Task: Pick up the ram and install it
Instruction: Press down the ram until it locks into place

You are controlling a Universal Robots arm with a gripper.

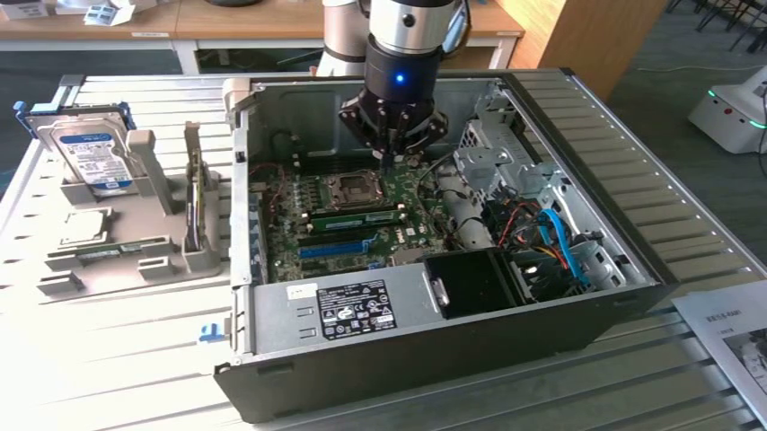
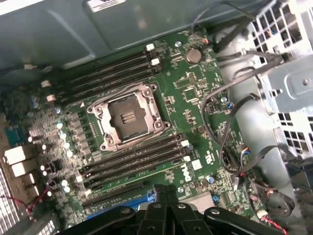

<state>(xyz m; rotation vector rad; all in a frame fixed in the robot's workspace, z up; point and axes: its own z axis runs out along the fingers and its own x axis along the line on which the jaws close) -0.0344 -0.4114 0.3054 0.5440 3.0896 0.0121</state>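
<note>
A ram stick (image 1: 354, 216), green with a white label, sits in a motherboard slot just on the near side of the CPU socket (image 1: 356, 186) inside the open computer case (image 1: 408, 310). Another green stick (image 1: 120, 248) lies in the grey holder (image 1: 144, 260) at the exterior view's left. My gripper (image 1: 396, 154) hangs over the motherboard, just on the near side of the socket and well above the board. Its black fingers (image 2: 165, 192) are shut, and I see nothing between them. The wrist view looks down on the socket (image 2: 128, 117) and rows of black memory slots (image 2: 134, 161).
A silver hard drive (image 1: 90, 153) with a blue-white label stands in the holder. A blue slot (image 1: 333, 247) lies near the case front. Drive cages (image 1: 498, 148), loose cables (image 1: 558, 233) and a black box (image 1: 480, 283) crowd the case's right side. Papers (image 1: 737, 332) lie at the table's right edge.
</note>
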